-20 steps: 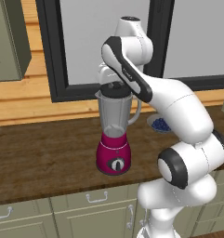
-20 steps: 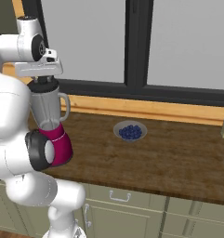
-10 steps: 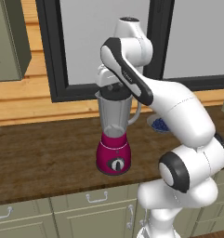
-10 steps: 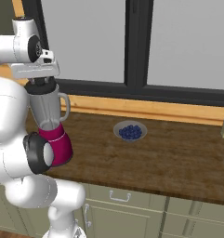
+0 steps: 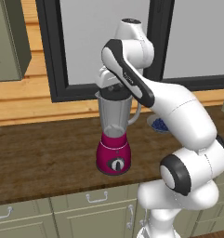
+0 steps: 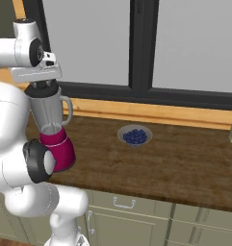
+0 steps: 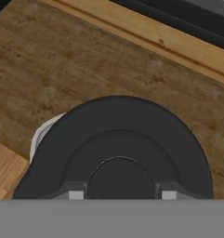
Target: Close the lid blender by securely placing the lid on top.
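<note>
My jaws point straight down and grip the lid, with one finger tip on each side of its raised centre knob. The lid spreads out wide beneath them, black and round. From the left base view, the lid sits right at the mouth of the blender, directly under my jaws; whether it is fully seated on the jar rim or just touching it I cannot tell, since my hand hides the joint. From the right, the lid again lies at the top of the blender. The blender stands upright on the counter, its handle toward the bowl's side. A bowl of blueberries rests on the counter well off to the side of my jaws.
</note>
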Available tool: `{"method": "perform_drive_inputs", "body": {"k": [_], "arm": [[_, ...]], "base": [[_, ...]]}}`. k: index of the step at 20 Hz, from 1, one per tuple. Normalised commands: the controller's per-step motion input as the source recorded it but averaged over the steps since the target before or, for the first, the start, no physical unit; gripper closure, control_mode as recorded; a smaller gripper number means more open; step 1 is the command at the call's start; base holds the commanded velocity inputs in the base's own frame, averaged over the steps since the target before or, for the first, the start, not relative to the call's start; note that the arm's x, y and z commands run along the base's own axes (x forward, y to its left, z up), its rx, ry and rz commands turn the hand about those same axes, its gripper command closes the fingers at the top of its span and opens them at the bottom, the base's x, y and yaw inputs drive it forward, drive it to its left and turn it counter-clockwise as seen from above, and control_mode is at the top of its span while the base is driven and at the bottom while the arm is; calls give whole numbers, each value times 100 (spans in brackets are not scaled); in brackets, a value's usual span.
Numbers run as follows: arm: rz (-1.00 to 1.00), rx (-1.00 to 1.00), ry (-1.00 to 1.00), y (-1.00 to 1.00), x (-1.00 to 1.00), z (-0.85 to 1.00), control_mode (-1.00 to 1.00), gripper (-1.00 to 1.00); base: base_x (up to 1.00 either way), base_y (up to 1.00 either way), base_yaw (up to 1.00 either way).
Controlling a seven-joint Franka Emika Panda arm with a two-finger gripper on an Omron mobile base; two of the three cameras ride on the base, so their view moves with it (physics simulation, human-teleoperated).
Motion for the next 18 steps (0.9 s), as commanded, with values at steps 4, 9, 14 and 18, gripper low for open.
{"method": "perform_drive_inputs", "body": {"k": [4, 9, 14, 18], "arm": [[4, 0, 0, 0, 20, -1, -100, 100], [1, 0, 5, -6, 6, -19, -100, 100], [1, 0, 10, -15, -3, -27, -100, 100], [0, -1, 17, 0, 9, -15, -100, 100]], "base": [[0, 0, 0], [0, 0, 0], [0, 0, 0], [0, 0, 0]]}}
